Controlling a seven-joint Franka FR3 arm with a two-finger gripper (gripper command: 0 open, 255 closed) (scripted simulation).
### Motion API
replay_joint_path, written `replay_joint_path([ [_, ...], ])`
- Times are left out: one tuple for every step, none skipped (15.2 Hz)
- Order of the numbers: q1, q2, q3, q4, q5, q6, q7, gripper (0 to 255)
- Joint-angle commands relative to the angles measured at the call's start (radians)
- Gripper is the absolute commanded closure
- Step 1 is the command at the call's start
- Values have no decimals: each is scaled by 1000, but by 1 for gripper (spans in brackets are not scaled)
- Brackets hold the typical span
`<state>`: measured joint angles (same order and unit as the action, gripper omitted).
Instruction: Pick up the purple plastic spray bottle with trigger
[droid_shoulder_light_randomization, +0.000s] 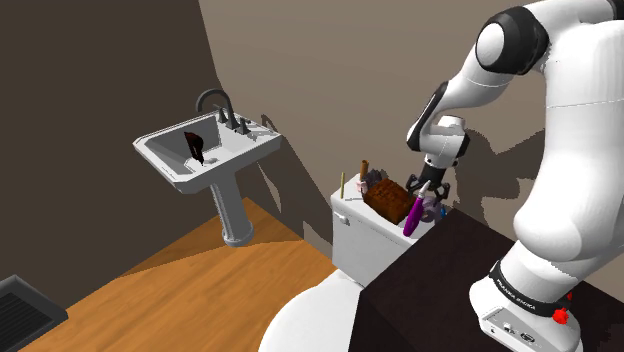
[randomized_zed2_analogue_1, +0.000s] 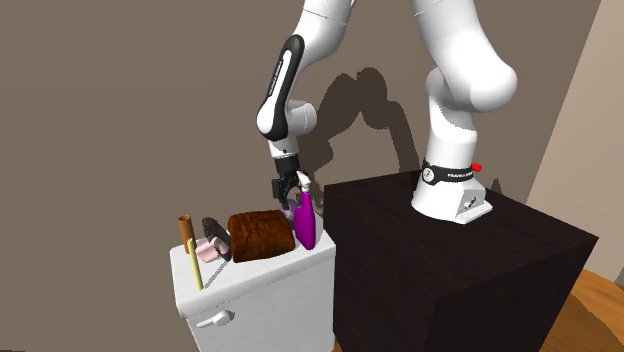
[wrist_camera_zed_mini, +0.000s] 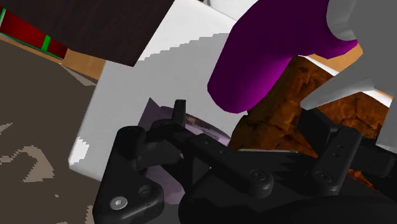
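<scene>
Right of centre in the shoulder view, the hand is sitting behind the bottle's top.

Nearest, the dark stand (droid_shoulder_light_randomization: 440, 290) is taking up the lower right. Just past its far edge the hand (droid_shoulder_light_randomization: 428, 192) is hanging just behind the purple spray bottle (droid_shoulder_light_randomization: 413, 216), which appears to be standing at the right end of the white toilet tank (droid_shoulder_light_randomization: 362, 238), just beside a brown block (droid_shoulder_light_randomization: 388, 200). The bottle's long axis is running up and down, with its pale head standing in front of the hand and the purple body below. It is leaning slightly in the shoulder view and looking near upright in the second exterior view. Any lift will probably be going straight up. The hand is not gripping the bottle. Farthest, at upper left, a white sink (droid_shoulder_light_randomization: 165, 160) is standing against the wall.
</scene>
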<state>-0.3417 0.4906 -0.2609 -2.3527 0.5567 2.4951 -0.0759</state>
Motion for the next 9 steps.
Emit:
replay_joint_path([
  [-8,30,13,11,19,16,-14,0],
  [-16,53,24,21,32,29,-25,0],
  [-16,53,24,21,32,29,-25,0],
  [-16,53,24,21,32,29,-25,0],
  [-16,53,24,20,32,29,-25,255],
  [-16,52,24,19,32,30,-26,255],
  [-16,52,24,19,32,30,-26,255],
  [-16,52,24,19,32,30,-26,255],
  [-16,52,24,19,32,30,-26,255],
])
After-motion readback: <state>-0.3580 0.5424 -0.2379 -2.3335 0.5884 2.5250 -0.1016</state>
